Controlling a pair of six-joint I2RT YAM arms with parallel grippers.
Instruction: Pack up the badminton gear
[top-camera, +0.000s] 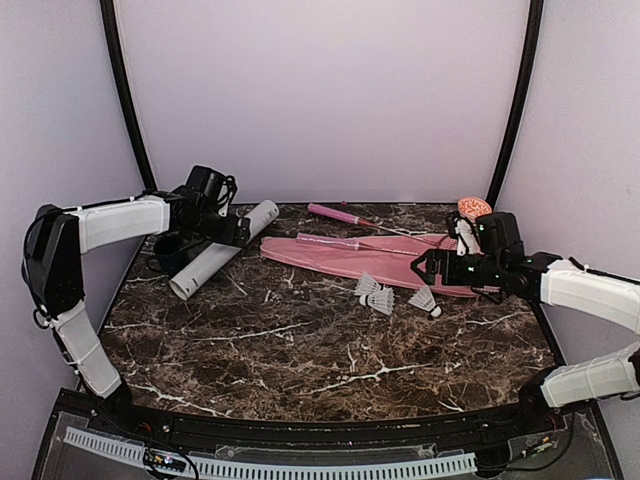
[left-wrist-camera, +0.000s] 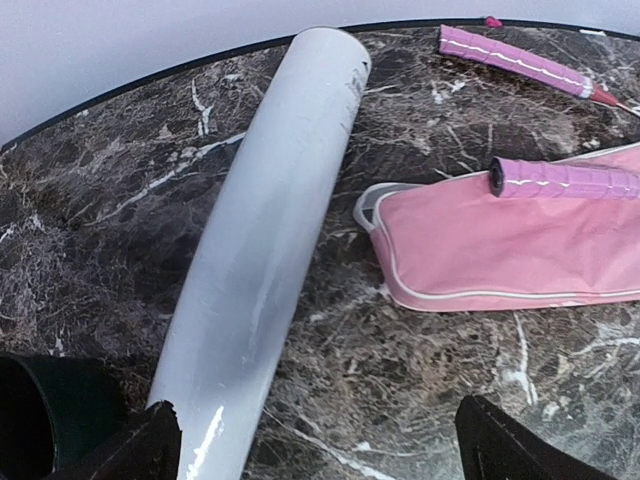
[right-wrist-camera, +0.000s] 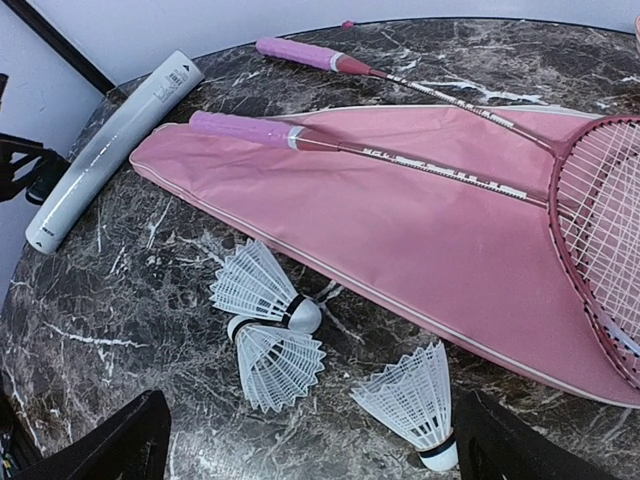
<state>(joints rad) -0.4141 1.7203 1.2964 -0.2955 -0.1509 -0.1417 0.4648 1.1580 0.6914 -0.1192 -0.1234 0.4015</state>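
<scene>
Where everything sits: dark brown marble-veined table (top-camera: 300, 350), with plain lilac walls (top-camera: 320, 90) around it.
Left arm: reaches in from the left edge, left gripper (left-wrist-camera: 330, 445) tilted down over the long pale grey tube (left-wrist-camera: 260, 250).
Left jaws: spread wide, holding nothing; the tube runs beneath, nearer one finger.
Right arm: stretched from the right side, right gripper (right-wrist-camera: 320, 440) well above the marble.
Right jaws: fully apart, empty.
Shuttlecocks: three white feathered shuttlecocks (right-wrist-camera: 250, 285) just ahead of the right gripper, two touching, one apart.
Cover: large pink racket-shaped cover (right-wrist-camera: 400, 230) lies flat beyond them; one pink-handled racket (right-wrist-camera: 245, 128) lies on it, the second racket (right-wrist-camera: 300, 53) beside its far edge.
</scene>
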